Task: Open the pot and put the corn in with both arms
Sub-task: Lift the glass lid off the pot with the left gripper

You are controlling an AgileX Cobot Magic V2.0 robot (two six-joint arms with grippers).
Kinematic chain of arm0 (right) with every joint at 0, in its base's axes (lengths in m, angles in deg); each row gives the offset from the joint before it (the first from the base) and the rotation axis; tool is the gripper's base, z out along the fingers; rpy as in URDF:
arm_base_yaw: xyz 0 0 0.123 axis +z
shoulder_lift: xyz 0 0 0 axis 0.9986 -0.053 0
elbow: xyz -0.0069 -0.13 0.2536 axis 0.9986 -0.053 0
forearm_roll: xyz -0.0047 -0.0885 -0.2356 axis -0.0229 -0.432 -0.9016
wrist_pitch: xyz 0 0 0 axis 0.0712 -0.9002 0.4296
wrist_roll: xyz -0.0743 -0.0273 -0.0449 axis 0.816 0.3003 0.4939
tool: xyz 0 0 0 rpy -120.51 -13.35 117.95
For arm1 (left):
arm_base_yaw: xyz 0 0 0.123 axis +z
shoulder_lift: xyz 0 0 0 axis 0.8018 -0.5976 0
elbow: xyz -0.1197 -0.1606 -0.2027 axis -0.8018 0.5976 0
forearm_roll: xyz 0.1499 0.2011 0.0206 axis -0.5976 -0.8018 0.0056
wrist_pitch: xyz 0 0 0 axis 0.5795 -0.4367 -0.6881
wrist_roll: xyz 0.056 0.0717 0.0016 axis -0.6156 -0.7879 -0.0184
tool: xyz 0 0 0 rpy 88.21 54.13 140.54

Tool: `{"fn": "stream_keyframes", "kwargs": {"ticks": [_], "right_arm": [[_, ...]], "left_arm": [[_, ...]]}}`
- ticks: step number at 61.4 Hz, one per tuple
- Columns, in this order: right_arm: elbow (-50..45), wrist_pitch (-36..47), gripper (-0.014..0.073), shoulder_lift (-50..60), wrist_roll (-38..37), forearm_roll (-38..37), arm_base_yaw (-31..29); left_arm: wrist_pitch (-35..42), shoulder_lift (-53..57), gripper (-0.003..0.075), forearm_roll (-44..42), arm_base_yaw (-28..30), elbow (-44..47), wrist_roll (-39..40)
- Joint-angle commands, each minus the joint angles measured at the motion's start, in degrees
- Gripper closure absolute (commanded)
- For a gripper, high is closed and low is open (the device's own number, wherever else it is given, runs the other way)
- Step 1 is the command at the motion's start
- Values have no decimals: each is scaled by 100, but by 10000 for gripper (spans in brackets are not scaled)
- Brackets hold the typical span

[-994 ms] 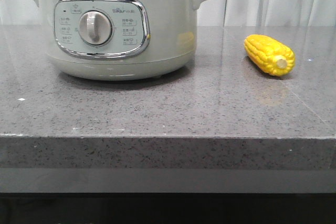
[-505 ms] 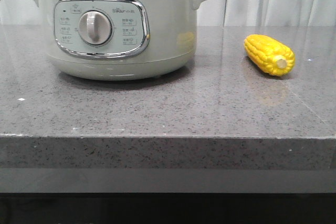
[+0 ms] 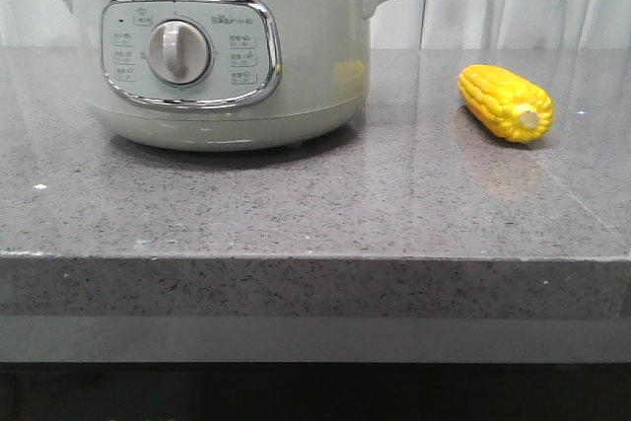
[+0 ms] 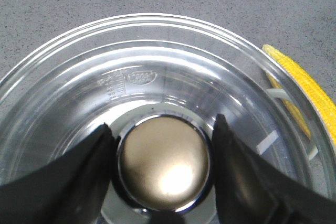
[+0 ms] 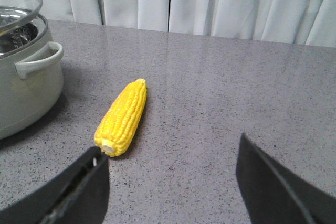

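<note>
- The pot (image 3: 219,51) stands on the left of the grey counter (image 3: 315,204), its dial (image 3: 178,52) facing the camera.
- In the front view, the glass band that sat above the pot's steel rim half a second ago is gone — only the bare rim shows at the top edge now.
- The lid (image 4: 79,93) is clear glass. In the left wrist view it fills the picture, with grey counter visible around and through it.
- The left gripper (image 4: 164,163) has its dark fingers (image 4: 79,177) on either side of the lid's round metal knob (image 4: 164,163), closed against it.
- Through the lid's edge in that view a strip of yellow shows — the corn (image 3: 505,102), bent by the glass.
- The corn lies on its side on the counter, well apart from the pot and to its right, in the same spot as before; its pale stub end points toward the front edge.
- In the right wrist view the right gripper (image 5: 170,182) is spread wide and empty. Its fingers (image 5: 79,192) are near the corn's stub end, with one fingertip just beside it; I cannot tell whether they touch.
- White curtains (image 5: 210,3) hang behind the counter.
</note>
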Motion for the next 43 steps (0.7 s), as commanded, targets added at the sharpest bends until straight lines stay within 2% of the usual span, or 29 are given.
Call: {"fn": "stream_keyframes", "kwargs": {"ticks": [1, 11, 29, 43], "right_arm": [[191, 414, 65, -92, 27, -13, -42], [191, 396, 65, -92, 27, -13, -42], [191, 396, 65, -92, 27, -13, -42], [191, 396, 65, -92, 27, -13, -42]], "left_arm": [[604, 510, 356, 157, -24, -258, 1], [492, 670, 356, 157, 297, -258, 1], [-120, 924, 356, 195, 1463, -246, 1], [-566, 1087, 356, 406, 2120, -246, -12]]}}
